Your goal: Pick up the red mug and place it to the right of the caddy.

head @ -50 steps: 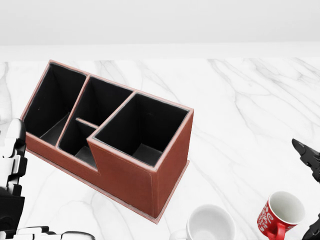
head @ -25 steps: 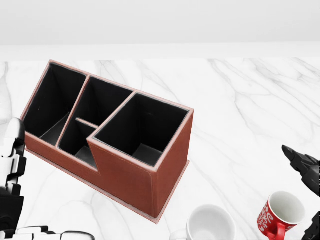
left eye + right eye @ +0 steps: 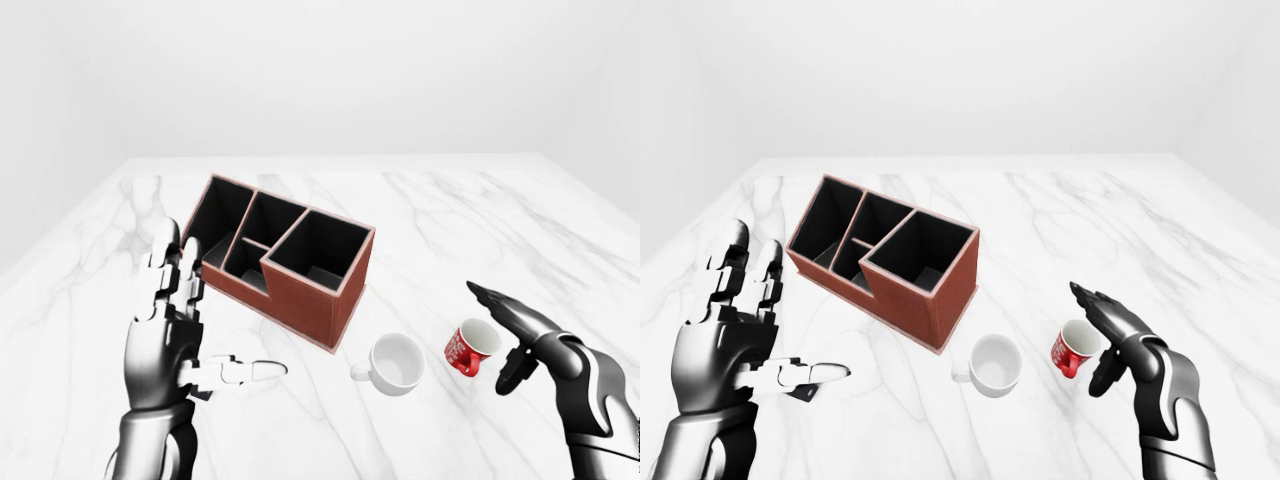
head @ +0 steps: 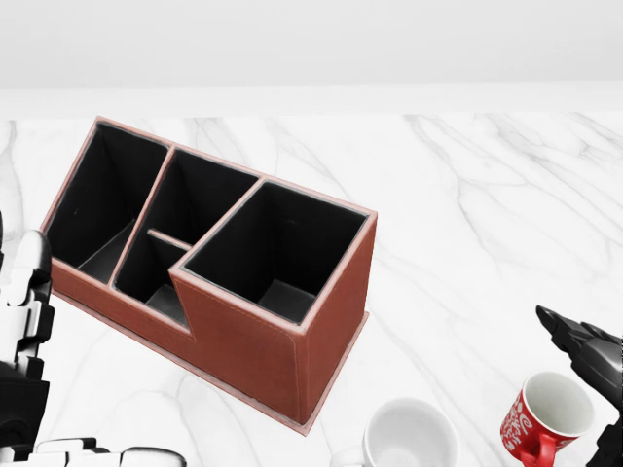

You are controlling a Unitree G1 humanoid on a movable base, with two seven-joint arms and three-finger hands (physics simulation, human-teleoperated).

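Biggest risk from here, as we see it: our right hand (image 3: 510, 335) is spread open just beside the red mug (image 3: 471, 347), fingers fanned above and to the right of its rim, thumb hanging lower down on the right. If we close in from that angle we could easily nudge the mug instead of wrapping it, and since it's standing upright with its mouth facing up, a push would probably tip or skid it across the marble tabletop (image 3: 450, 215). Second worry is the white mug (image 3: 394, 363) sitting near it on the left, between the red one and the caddy (image 3: 285, 256). A sloppy sweep could knock it, and it also crowds the spot to the right of the caddy where we need to set down.

Our left hand (image 3: 170, 330) is open too, fingers pointing up, thumb sticking out sideways, holding nothing, parked to the left of the caddy.

The mug itself: small, glossy red with white lettering or pattern on the side (too small to read), white inside, red handle poking toward the bottom of the head view. It's low in the views, well right of the caddy's corner.
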